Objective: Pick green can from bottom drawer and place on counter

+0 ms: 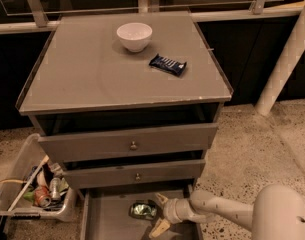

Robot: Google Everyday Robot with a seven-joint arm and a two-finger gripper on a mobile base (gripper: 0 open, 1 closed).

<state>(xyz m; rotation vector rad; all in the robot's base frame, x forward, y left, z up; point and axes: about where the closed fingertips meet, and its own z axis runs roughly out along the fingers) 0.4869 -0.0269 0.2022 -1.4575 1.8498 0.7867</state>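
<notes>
The green can [143, 210] lies on its side on the floor of the pulled-out bottom drawer [104, 221], near the drawer's middle. My gripper [158, 213] reaches in from the right, open, with one pale finger above and one below, just right of the can and not closed on it. The arm [227, 211] stretches off to the lower right. Above the three drawers spreads the grey-brown counter [87, 74].
A white bowl [134, 36] and a dark blue snack bar [167, 64] rest on the counter. Two knobbed drawers [133, 145] sit above the bottom one. A clear bin [37, 191] with a red can and other items stands on the floor at left. A white post [287, 59] rises at right.
</notes>
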